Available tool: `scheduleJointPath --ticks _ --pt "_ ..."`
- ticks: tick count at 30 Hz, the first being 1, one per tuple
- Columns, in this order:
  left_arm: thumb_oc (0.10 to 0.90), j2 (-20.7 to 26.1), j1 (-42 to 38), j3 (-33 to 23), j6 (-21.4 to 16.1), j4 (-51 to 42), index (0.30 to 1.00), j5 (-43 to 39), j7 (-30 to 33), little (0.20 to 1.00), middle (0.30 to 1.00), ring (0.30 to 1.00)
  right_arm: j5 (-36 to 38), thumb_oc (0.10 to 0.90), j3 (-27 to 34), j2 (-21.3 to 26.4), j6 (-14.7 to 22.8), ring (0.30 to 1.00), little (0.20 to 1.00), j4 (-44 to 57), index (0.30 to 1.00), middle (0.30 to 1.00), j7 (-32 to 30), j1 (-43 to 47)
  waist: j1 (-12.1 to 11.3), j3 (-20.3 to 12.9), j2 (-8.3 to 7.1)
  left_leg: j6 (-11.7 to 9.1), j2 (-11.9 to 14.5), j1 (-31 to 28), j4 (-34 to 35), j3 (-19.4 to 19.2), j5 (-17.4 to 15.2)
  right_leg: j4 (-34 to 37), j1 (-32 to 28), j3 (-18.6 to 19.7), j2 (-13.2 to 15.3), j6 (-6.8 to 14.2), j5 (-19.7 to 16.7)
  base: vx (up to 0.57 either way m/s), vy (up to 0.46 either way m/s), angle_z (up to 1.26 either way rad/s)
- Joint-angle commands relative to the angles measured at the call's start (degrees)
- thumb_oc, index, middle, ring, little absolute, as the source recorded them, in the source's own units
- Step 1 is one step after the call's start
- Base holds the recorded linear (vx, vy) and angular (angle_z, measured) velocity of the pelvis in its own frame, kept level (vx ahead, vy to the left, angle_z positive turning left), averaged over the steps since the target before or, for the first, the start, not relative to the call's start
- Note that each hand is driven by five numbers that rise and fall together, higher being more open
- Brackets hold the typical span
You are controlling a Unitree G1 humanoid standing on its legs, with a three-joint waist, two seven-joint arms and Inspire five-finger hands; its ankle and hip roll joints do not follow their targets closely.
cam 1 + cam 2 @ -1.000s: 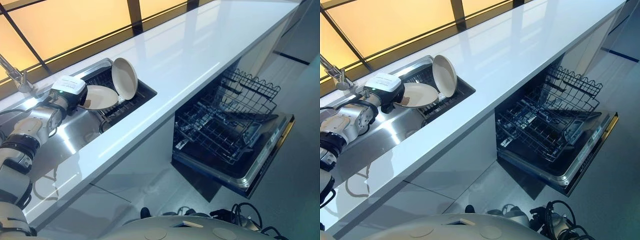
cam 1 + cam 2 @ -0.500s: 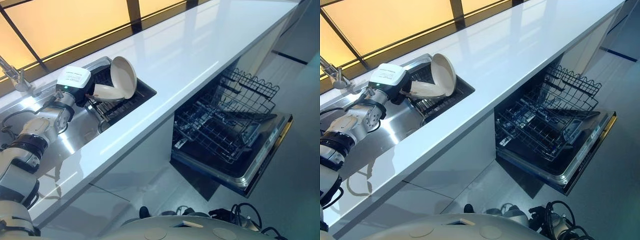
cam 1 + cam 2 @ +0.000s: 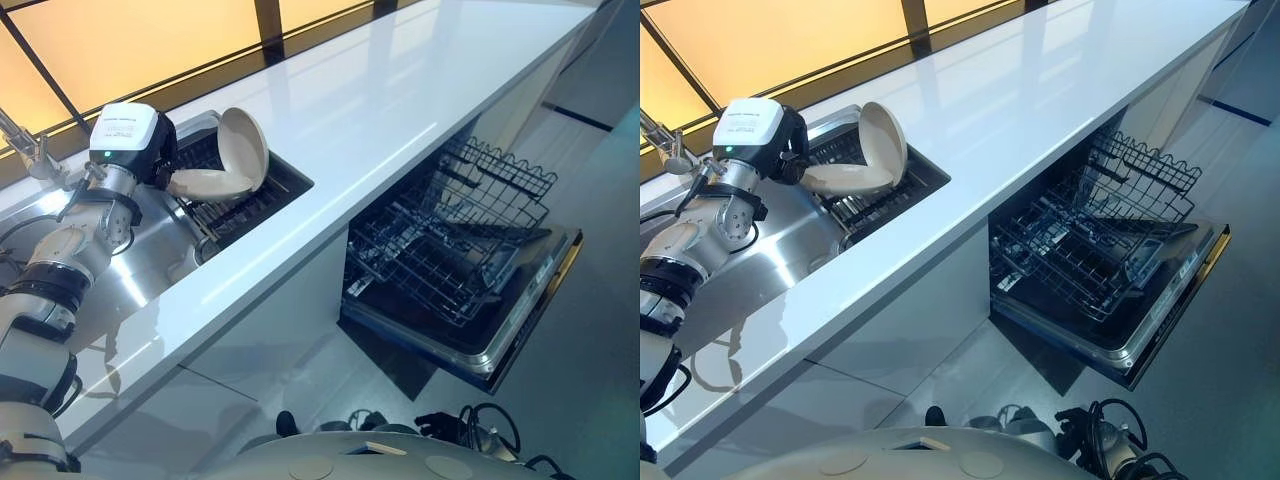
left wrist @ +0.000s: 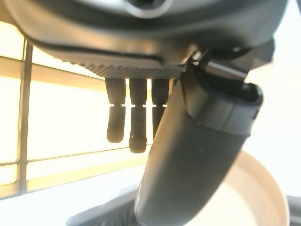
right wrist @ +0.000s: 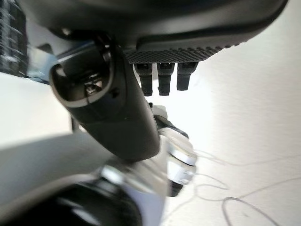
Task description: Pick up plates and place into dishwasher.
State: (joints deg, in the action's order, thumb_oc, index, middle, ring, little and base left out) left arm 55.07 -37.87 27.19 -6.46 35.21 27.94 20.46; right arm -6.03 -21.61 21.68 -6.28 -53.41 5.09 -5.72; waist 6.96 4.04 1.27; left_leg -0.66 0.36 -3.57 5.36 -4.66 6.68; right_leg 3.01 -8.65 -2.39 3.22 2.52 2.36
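My left hand (image 3: 160, 150) pinches a plate (image 3: 205, 184) by its rim, fingers (image 4: 131, 122) behind and thumb in front, tilting it up while its far end still rests in the rack (image 3: 245, 205).

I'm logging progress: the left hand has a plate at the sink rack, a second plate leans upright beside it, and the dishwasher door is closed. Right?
One thing is wrong: the dishwasher door is open, folded down with the wire racks pulled out, as the left eye view shows. The rest holds: the left hand is at the nearer plate by the sink rack, and the second plate leans upright beside it.
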Motion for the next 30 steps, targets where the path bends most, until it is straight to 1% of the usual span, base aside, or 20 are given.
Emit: scheduleJointPath --ticks 1,3,7,10,12,13,14,15,16,17,18,19,21,24,27,30 --pt "0.100 6.7 -3.7 -9.3 -0.2 -3.3 0.300 -0.6 4.3 0.200 0.300 0.300 3.2 0.800 2.5 3.1 3.4 0.900 0.900 7.3 0.900 0.900 -3.2 1.9 -0.2 -1.5 0.67 2.5 -5.0 -4.0 -0.4 0.2 -8.3 -2.1 4.3 1.4 -2.1 2.2 -3.3 0.00 0.000 0.00" --pt "0.100 8.1 -1.3 -11.1 -0.6 -5.0 0.300 0.0 4.0 0.200 0.300 0.300 3.8 0.800 4.4 4.1 4.9 0.900 0.900 10.1 0.900 0.900 -4.5 1.6 -0.4 -1.5 0.60 2.5 -5.0 -4.1 -0.4 0.3 -8.4 -2.1 4.3 1.3 -2.0 2.2 -3.2 -0.02 0.001 0.00" --pt "0.100 10.2 1.8 -13.5 -1.4 -6.9 0.300 -0.5 3.5 0.200 0.300 0.300 3.7 0.800 7.0 5.5 6.1 0.900 0.900 13.4 0.900 0.900 -5.1 0.9 -0.5 -1.6 0.53 2.5 -5.0 -4.0 -0.4 0.5 -8.4 -2.1 4.2 1.1 -1.9 2.3 -3.2 0.00 0.000 0.00" --pt "0.100 10.6 4.0 -14.9 -1.8 -8.0 0.300 -0.3 3.0 0.200 0.300 0.300 3.5 0.800 8.1 6.2 6.5 0.900 0.900 15.2 0.900 0.900 -5.1 0.7 -0.6 -1.7 0.48 2.4 -4.9 -4.1 -0.4 0.6 -8.4 -2.1 4.2 0.9 -1.8 2.4 -3.2 -0.01 -0.001 0.01" --pt "0.100 10.5 4.3 -14.6 -1.4 -8.7 0.300 -0.5 2.2 0.200 0.300 0.300 3.3 0.800 8.2 6.4 6.9 0.900 0.900 15.9 0.900 0.900 -5.4 0.8 -0.7 -1.7 0.42 2.4 -5.0 -4.1 -0.4 0.8 -8.5 -2.1 4.2 0.8 -1.8 2.4 -3.1 -0.02 -0.006 0.09" --pt "0.100 10.3 4.5 -14.5 -1.7 -8.8 0.300 -0.6 1.8 0.200 0.300 0.300 3.1 0.800 8.2 6.4 7.0 0.900 0.900 16.2 0.900 0.900 -5.4 0.9 -0.8 -1.8 0.37 2.4 -4.9 -4.1 -0.4 0.8 -8.5 -2.1 4.2 0.7 -1.8 2.5 -3.1 -0.01 -0.010 0.14" --pt "0.116 10.0 4.6 -14.2 -2.2 -8.7 0.314 -1.3 0.7 0.216 0.314 0.314 3.2 0.800 8.1 6.4 7.0 0.900 0.900 16.3 0.900 0.900 -5.4 1.0 -0.8 -1.8 0.34 2.4 -4.9 -4.0 -0.4 0.8 -8.5 -2.1 4.2 0.7 -1.7 2.5 -3.1 -0.02 -0.014 0.14" --pt "0.517 9.8 4.7 -13.6 -2.8 -9.1 0.658 -1.9 -1.0 0.617 0.658 0.658 3.2 0.800 8.1 6.4 6.8 0.900 0.900 16.5 0.900 0.900 -5.2 1.2 -0.8 -1.8 0.32 2.4 -4.9 -4.0 -0.4 0.8 -8.5 -2.2 4.3 0.5 -1.7 2.6 -3.1 -0.02 -0.013 0.10" --pt "0.517 9.6 4.8 -13.2 -3.2 -9.7 0.658 -2.6 -2.8 0.617 0.658 0.658 3.3 0.800 8.0 6.3 6.6 0.900 0.900 16.6 0.900 0.900 -4.9 1.3 -0.8 -1.8 0.31 2.4 -4.9 -4.0 -0.4 0.7 -8.5 -2.1 4.3 0.5 -1.7 2.6 -3.2 -0.01 -0.012 0.04" --pt "0.800 9.5 4.9 -13.1 -3.8 -9.9 0.900 -3.6 -4.5 0.900 0.900 0.900 3.3 0.800 8.0 6.3 6.5 0.900 0.900 16.6 0.900 0.900 -4.7 1.3 -0.9 -1.8 0.31 2.4 -4.9 -4.0 -0.4 0.7 -8.5 -2.1 4.3 0.5 -1.7 2.6 -3.2 0.00 0.000 0.00" --pt "0.800 9.1 5.0 -12.7 -4.0 -10.4 0.900 -3.7 -6.6 0.900 0.900 0.900 3.2 0.800 7.9 6.1 6.4 0.900 0.900 16.4 0.900 0.900 -4.4 1.5 -0.9 -1.7 0.32 2.4 -4.8 -4.0 -0.4 0.7 -8.5 -2.1 4.3 0.6 -1.7 2.6 -3.2 0.00 0.000 0.00" --pt "0.800 9.1 4.9 -12.4 -3.3 -10.9 0.900 -3.5 -7.5 0.900 0.900 0.900 3.2 0.800 7.8 6.1 6.3 0.900 0.900 16.4 0.900 0.900 -4.1 1.5 -0.8 -1.7 0.35 2.4 -4.8 -4.0 -0.4 0.6 -8.5 -2.1 4.3 0.6 -1.7 2.6 -3.2 0.00 0.000 0.00" --pt "0.800 9.0 4.0 -11.3 -3.0 -12.1 0.900 -6.7 -10.7 0.900 0.900 0.900 2.8 0.800 7.3 5.9 6.0 0.900 0.900 16.2 0.900 0.900 -3.1 1.6 -0.7 -1.6 0.43 2.4 -4.8 -4.0 -0.4 0.5 -8.4 -2.1 4.3 0.6 -1.7 2.7 -3.2 0.00 0.000 0.00" --pt "0.800 8.2 1.3 -9.3 -1.8 -13.1 0.900 -8.2 -13.6 0.900 0.900 0.900 2.4 0.800 6.0 5.4 5.7 0.900 0.900 15.9 0.900 0.900 -2.3 1.7 -0.4 -1.4 0.62 2.5 -4.7 -4.1 -0.4 0.1 -8.4 -2.2 4.3 0.5 -1.8 2.7 -3.1 0.00 0.000 0.00" --pt "0.800 7.1 -2.2 -6.4 -0.5 -14.3 0.900 -7.8 -16.0 0.900 0.900 0.900 2.2 0.800 4.4 4.5 5.3 0.900 0.900 15.8 0.900 0.900 -2.1 1.8 0.0 -1.2 0.79 2.6 -4.6 -4.1 -0.4 -0.2 -8.4 -2.4 4.4 0.6 -1.8 2.8 -3.0 0.00 0.000 0.00" --pt "0.800 5.7 -6.0 -3.1 0.7 -14.7 0.900 -8.7 -16.9 0.900 0.900 0.900 2.1 0.800 2.8 3.9 5.3 0.900 0.900 15.2 0.900 0.900 -1.8 2.2 0.3 -1.1 0.84 2.6 -4.6 -4.1 -0.4 -0.4 -8.5 -2.4 4.5 0.6 -1.8 2.8 -3.0 0.01 -0.035 0.00"
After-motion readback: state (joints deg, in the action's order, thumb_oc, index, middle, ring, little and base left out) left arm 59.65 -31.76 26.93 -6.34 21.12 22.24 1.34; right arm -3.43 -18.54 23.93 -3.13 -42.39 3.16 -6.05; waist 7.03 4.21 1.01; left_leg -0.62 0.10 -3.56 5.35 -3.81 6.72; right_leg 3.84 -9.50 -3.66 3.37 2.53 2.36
